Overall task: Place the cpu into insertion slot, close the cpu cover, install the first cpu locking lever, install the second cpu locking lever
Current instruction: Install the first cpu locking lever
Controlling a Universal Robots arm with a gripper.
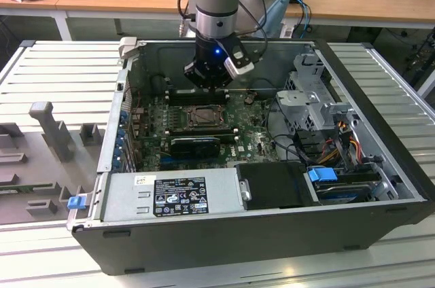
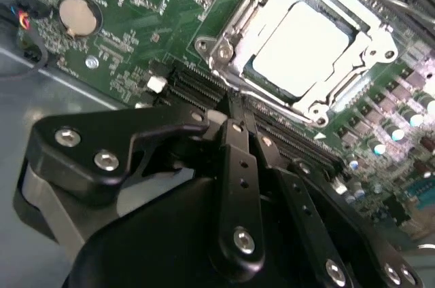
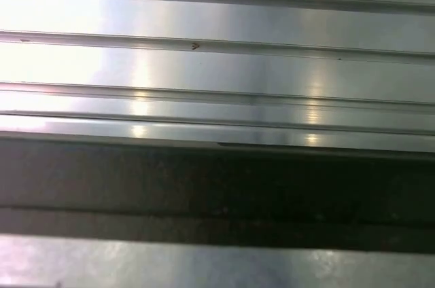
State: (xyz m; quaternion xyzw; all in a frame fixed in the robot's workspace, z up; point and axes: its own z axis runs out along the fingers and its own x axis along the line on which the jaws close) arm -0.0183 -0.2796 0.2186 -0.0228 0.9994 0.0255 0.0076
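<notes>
**Ann:** Claw (image 2: 234, 108) sits low over the green motherboard (image 2: 136, 23) in the second wrist view, its black fingers (image 2: 238, 166) drawn tight together with no gap between the tips, and nothing is gripped between them.

**Ben:** Where's the cpu (image 2: 306, 47)?

**Ann:** Upper right of that frame, pale and square, already lying in the insertion slot (image 2: 228, 54). Around it the cpu cover (image 2: 370, 47) frames its face, silver with the window in the middle. I can't tell whether the levers are latched.

**Ben:** How close are the fingertips to it?

**Ann:** Just beside the socket's near edge, over the long black memory slots (image 2: 197, 87), apart from the cpu itself.

**Ben:** And from outside?

**Ann:** In the exterior view the arm (image 1: 216, 3) comes down from the top centre into the open computer case (image 1: 380, 166), claw (image 1: 209, 84) hanging just above the socket (image 1: 202, 117) in the middle of the frame. Ribbed metal counter (image 1: 54, 70) lies around the case, and the first wrist view looks across those ribs (image 3: 217, 64).
</notes>
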